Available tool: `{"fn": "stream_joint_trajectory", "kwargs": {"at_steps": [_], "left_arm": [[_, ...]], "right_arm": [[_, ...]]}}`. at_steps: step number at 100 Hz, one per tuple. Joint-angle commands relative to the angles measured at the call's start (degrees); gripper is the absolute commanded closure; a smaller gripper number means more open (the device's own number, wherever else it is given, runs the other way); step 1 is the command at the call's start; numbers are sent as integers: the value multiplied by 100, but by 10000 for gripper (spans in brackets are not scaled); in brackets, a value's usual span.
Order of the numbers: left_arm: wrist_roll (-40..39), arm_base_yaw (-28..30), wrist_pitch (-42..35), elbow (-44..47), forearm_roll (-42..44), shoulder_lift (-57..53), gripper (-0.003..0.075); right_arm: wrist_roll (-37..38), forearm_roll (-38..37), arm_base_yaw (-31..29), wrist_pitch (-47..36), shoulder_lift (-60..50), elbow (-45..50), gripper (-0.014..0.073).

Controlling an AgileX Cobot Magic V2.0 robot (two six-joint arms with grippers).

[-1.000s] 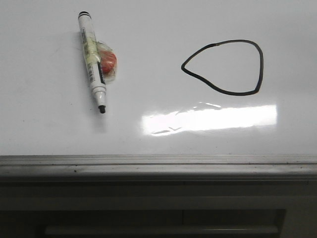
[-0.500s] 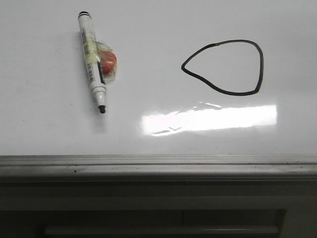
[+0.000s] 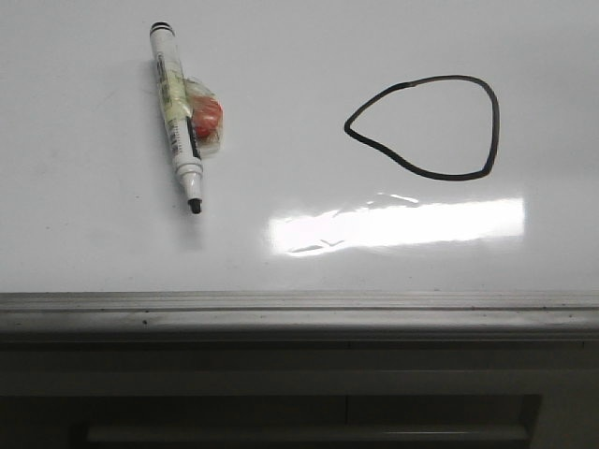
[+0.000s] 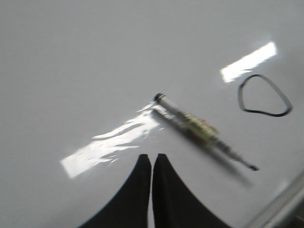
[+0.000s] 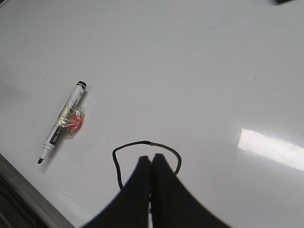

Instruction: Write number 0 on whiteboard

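The number 0 (image 3: 488, 131) is a closed black loop, pointed at its left side, drawn right of centre on the whiteboard (image 3: 299, 56). A white marker (image 3: 175, 142) with a black tip lies uncapped at the left, with a red lump taped to it. No gripper shows in the front view. My left gripper (image 4: 151, 156) is shut and empty above the board, near the marker (image 4: 199, 129), and the 0 (image 4: 242, 102) lies beyond. My right gripper (image 5: 151, 157) is shut and empty over the 0 (image 5: 124, 147), hiding part of it; the marker (image 5: 64, 121) lies apart.
The whiteboard's grey metal frame edge (image 3: 299, 313) runs along the front, with a dark cabinet below it. A bright rectangular light glare (image 3: 398, 224) lies on the board just in front of the loop.
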Motion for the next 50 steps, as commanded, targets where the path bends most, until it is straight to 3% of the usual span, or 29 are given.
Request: {"fn": "stream_joint_trajectory", "kwargs": {"at_steps": [1, 21, 38, 50], "left_arm": [[249, 518, -1107, 405, -333, -145, 740], [-593, 1334, -685, 1274, -523, -877, 740], [-688, 1748, 1372, 1270, -720, -1370, 740], [-718, 1848, 1376, 1270, -780, -1359, 740]], "right_arm": [[20, -318, -42, -211, 40, -147, 662], [20, -318, -42, -211, 40, -147, 662], [20, -318, -42, -211, 40, -147, 662], [20, -318, -42, -200, 40, -147, 662]]}}
